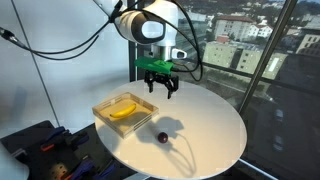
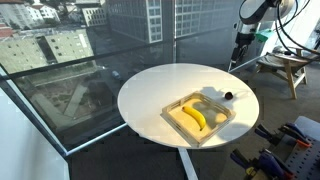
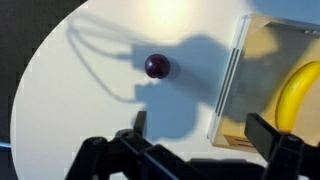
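Pincer (image 1: 163,92) spread wide, empty, hangs above round white counter (image 1: 210,130). Small dark ball (image 3: 157,66) lies loose nearly beneath; flat top keeps it still. Beside it, apart, wooden tray (image 1: 100,108); its walls corral banana (image 1: 123,111).

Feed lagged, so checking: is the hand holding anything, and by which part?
Nothing. The hand hangs open above the table, clear of the dark ball.
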